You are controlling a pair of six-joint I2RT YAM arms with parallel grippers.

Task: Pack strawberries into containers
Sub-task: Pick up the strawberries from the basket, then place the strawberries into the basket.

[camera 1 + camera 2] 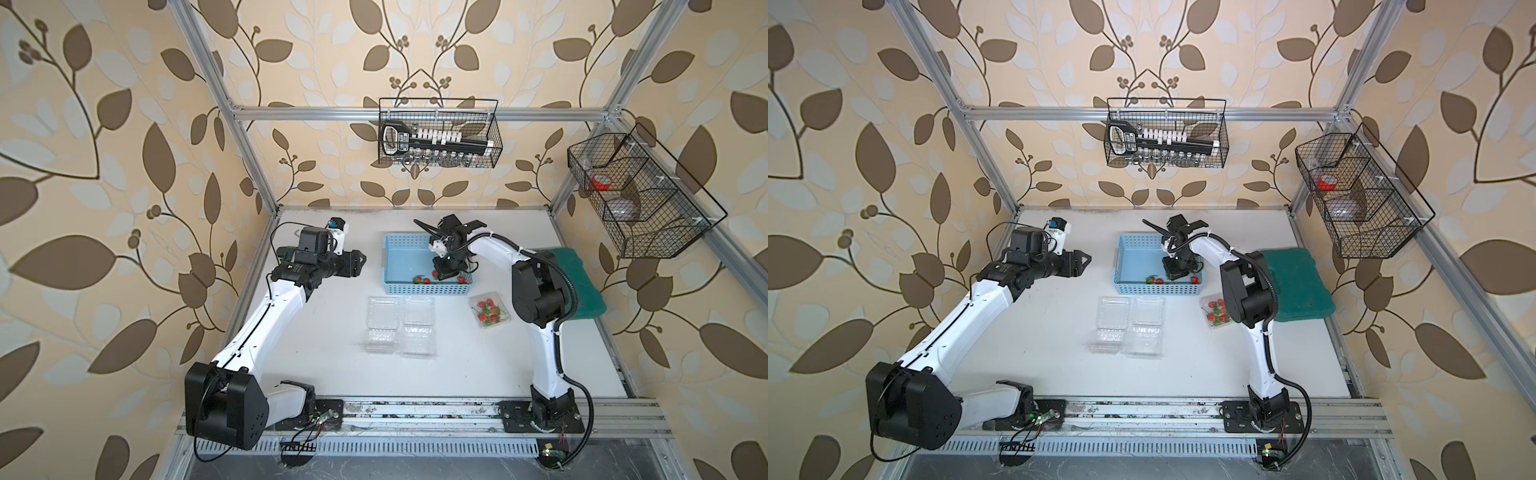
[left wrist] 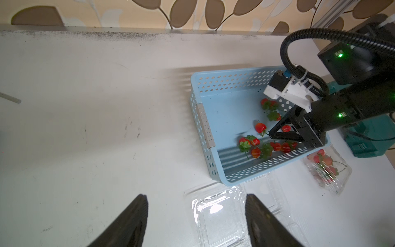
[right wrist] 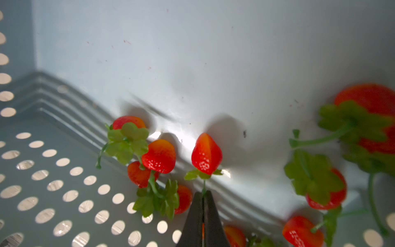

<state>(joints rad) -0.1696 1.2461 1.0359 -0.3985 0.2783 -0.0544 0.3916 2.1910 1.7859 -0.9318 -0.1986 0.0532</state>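
Now, right gripper (image 3: 204, 195) clamped on strawberry (image 3: 206, 154) stem — other strawberries (image 3: 159, 156) close around, basket wall (image 3: 53, 181) beside.

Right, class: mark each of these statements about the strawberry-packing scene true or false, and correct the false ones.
1. The right gripper, inside the blue basket, is shut on the stem of a strawberry. True.
2. The left gripper holds a berry. False: it is open and empty, above the table.
3. The blue basket is empty. False: several strawberries lie in it.
4. One clear container beside the basket holds red berries. True.
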